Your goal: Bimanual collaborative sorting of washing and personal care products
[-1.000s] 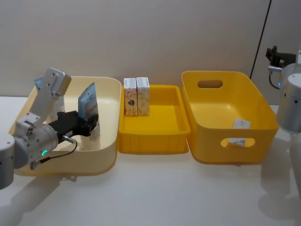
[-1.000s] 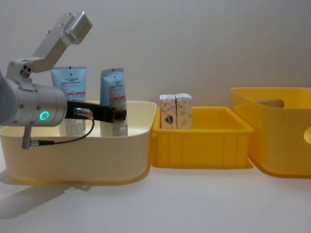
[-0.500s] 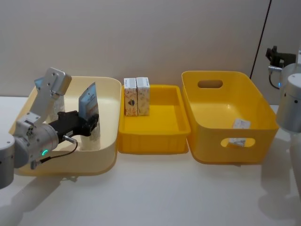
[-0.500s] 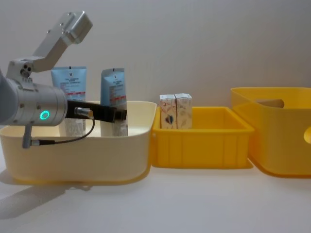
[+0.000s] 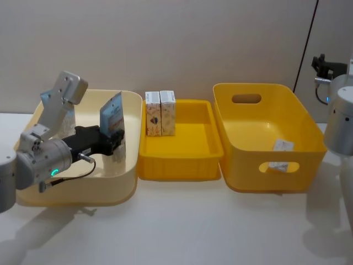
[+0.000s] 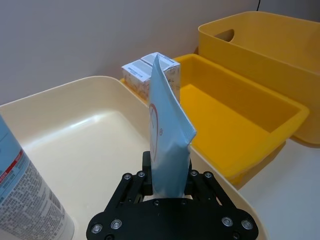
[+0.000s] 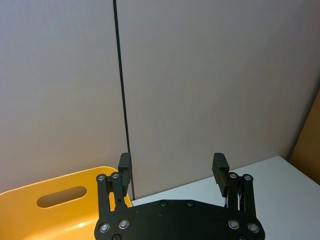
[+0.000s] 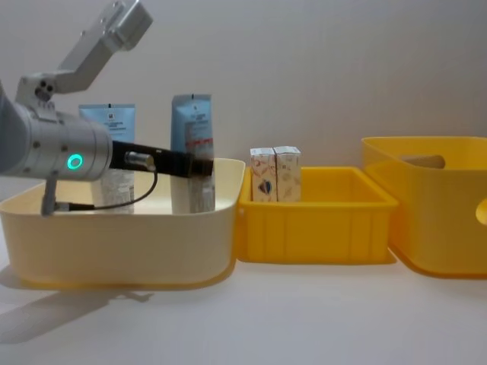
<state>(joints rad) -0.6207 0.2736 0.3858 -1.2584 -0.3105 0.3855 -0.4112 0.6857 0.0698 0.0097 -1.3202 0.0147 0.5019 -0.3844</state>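
1. Pale wall behind and a white table point(image 5: 182, 226) in front. On the table in the head view, a cream bin point(image 5: 126, 179) sits at 9 o'clock, a shallow yellow tray point(image 5: 179, 165) in the middle and a deep yellow bin point(image 5: 259, 176) at 3 o'clock.
2. The left gripper point(image 6: 169, 176) reaches into the cream bin, its jaws pinching a light-blue tube point(image 6: 167, 135) around mid-height. The tube stands upright near the bin's 3 o'clock wall with its crimped end up.
3. A second tube point(image 8: 114, 144) stands upright toward the bin's 10 o'clock corner. Two cartons point(image 5: 160, 113) stand touching at the tray's 11 o'clock corner.
4. The right gripper point(image 7: 172, 164) is parked high at 2 o'clock, jaws spread and empty.
5. Handling, as I judge it:
   - The tube looks light, soft-walled and glossy, so a hard squeeze would dent it and a weak one might let it slide.
   - The fuller lower body, below where it is held now, seems the surest place to grip.
   - The cartons look light and stiff but crushable, and are probably best taken across their flat faces.
6. Hard to tell:
   - The held tube's bottom end is hidden by the jaws and the bin wall, so I cannot say whether it touches the bin floor.
   - An arm link covers part of the second tube in the head view.
   - The label print is too small to read.
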